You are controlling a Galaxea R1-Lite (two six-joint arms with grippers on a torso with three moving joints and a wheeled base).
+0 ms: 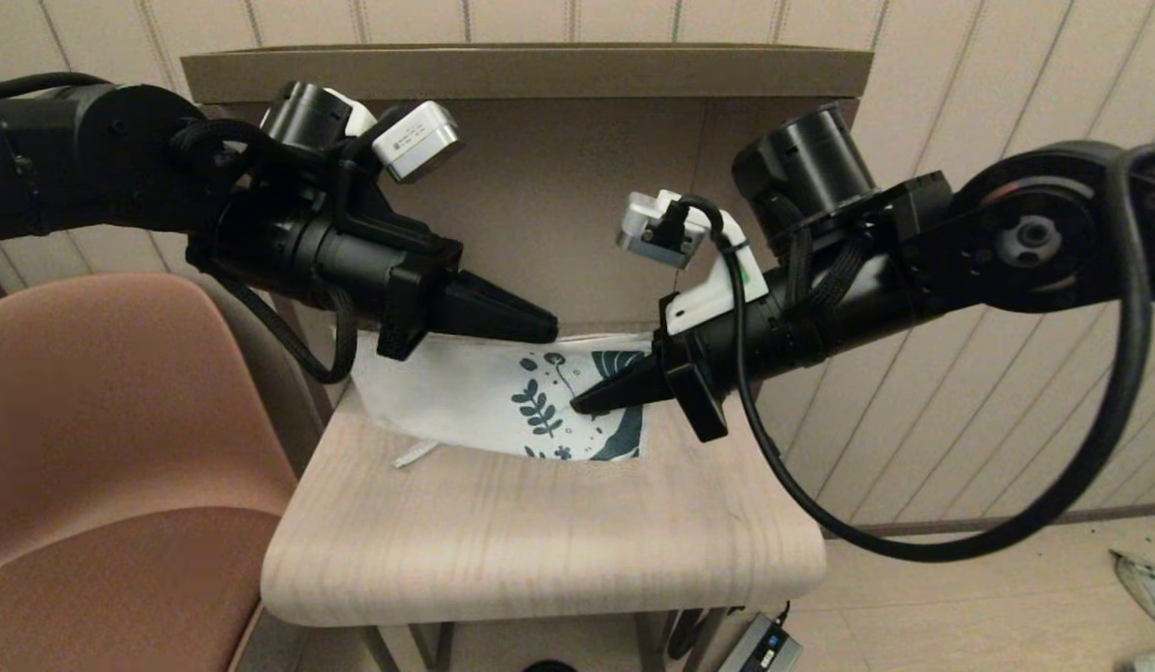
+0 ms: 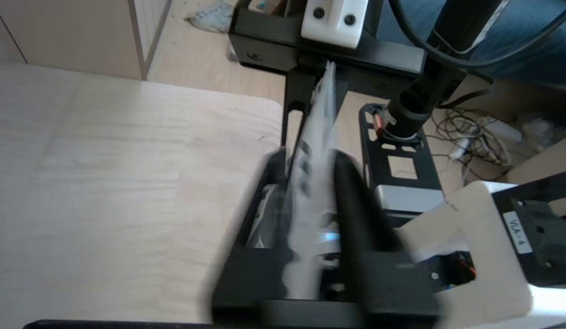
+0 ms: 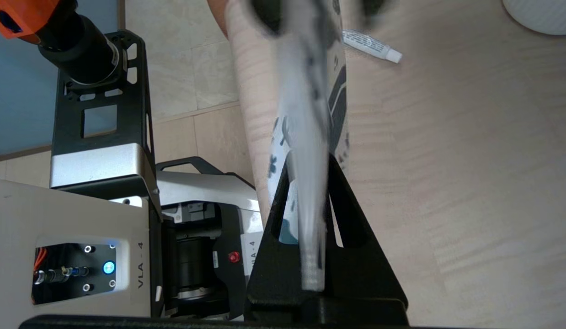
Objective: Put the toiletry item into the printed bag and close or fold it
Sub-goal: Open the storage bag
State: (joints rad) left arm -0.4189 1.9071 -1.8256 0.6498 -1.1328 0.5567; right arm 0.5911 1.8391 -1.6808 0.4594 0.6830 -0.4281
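Printed bag (image 1: 503, 397) upright, tube (image 3: 371, 45) outside

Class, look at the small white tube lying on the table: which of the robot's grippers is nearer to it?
Left. The left gripper hangs over the printed bag's plain end, beside which the tube lies. The right gripper pinches the bag's leafy end, farther away.

A pale wooden table (image 1: 540, 541) stands beside a brown chair (image 1: 120, 448).
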